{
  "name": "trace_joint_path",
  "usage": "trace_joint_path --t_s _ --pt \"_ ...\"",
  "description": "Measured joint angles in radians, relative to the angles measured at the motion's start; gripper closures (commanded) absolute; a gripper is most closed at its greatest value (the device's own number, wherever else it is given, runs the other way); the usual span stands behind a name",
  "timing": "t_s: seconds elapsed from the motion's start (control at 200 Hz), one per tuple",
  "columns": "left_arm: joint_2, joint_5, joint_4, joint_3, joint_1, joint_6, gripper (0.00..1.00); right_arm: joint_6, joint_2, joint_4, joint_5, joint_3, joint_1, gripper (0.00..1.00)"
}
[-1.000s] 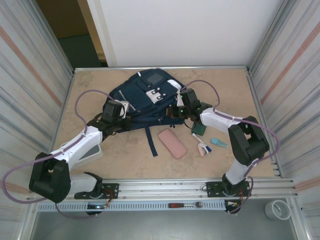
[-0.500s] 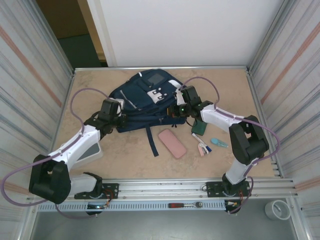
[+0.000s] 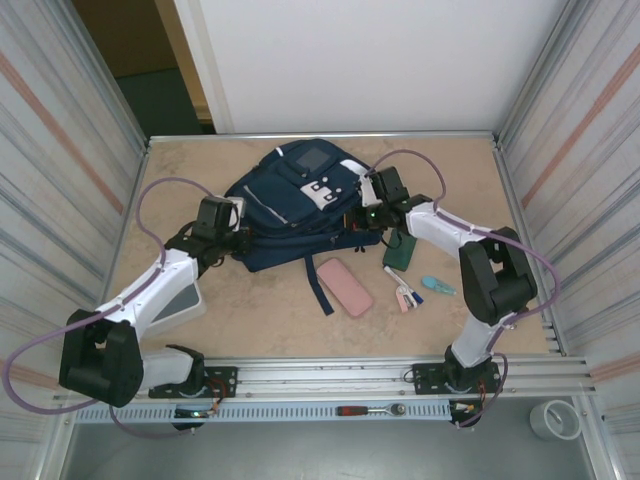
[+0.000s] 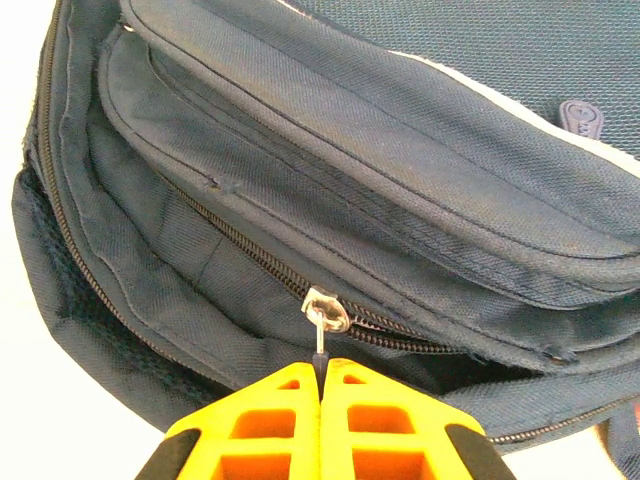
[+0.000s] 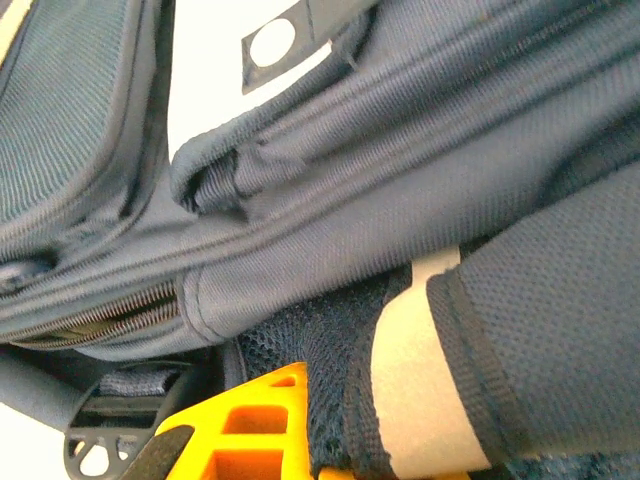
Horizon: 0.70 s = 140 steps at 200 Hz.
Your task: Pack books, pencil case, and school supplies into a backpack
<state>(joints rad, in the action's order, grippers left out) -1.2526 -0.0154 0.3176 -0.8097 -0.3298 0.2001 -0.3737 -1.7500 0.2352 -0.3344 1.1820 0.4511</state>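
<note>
The navy backpack (image 3: 295,200) lies at the middle back of the table. My left gripper (image 3: 236,243) is at its left lower edge, and in the left wrist view its yellow fingers (image 4: 275,420) are shut on the thin zipper pull (image 4: 319,347) below the metal slider (image 4: 327,310). My right gripper (image 3: 363,215) is at the backpack's right side, shut on dark mesh fabric (image 5: 335,350) of the bag beside a white-edged strap. The pink pencil case (image 3: 345,287) lies in front. One dark book (image 3: 400,250) and the school supplies (image 3: 405,293), with a light-blue piece (image 3: 437,285), lie to the right.
A white tray (image 3: 185,300) sits under the left arm. Corrugated metal walls stand close on both sides. A loose dark strap (image 3: 318,288) trails from the bag toward the pencil case. A ratchet tool (image 3: 365,410) and a tape roll (image 3: 555,420) lie below the front rail.
My left gripper has drawn left with the zipper pull, and my right gripper has moved right and back with the fabric. The backpack has shifted and its loose strap has swung right.
</note>
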Motion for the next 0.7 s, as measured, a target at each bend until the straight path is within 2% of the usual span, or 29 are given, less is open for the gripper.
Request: trace_joint_path --t_s 0.356,0.456,0.541,0.701 --pt "0.122 0.008 0.023 0.007 -0.018 0.038 1.00 -0.064 -0.203 0.054 -0.004 0.262 0.047 0.83" --pt "0.138 0.006 0.024 0.008 -0.049 0.048 1.00 -0.092 -0.264 0.051 -0.023 0.341 0.047 0.73" --pt "0.129 0.013 0.024 0.008 -0.084 0.057 1.00 -0.116 -0.293 0.050 -0.030 0.383 0.036 0.69" --pt "0.093 0.024 0.018 0.008 -0.138 0.067 1.00 -0.160 -0.248 0.027 -0.030 0.329 -0.005 0.44"
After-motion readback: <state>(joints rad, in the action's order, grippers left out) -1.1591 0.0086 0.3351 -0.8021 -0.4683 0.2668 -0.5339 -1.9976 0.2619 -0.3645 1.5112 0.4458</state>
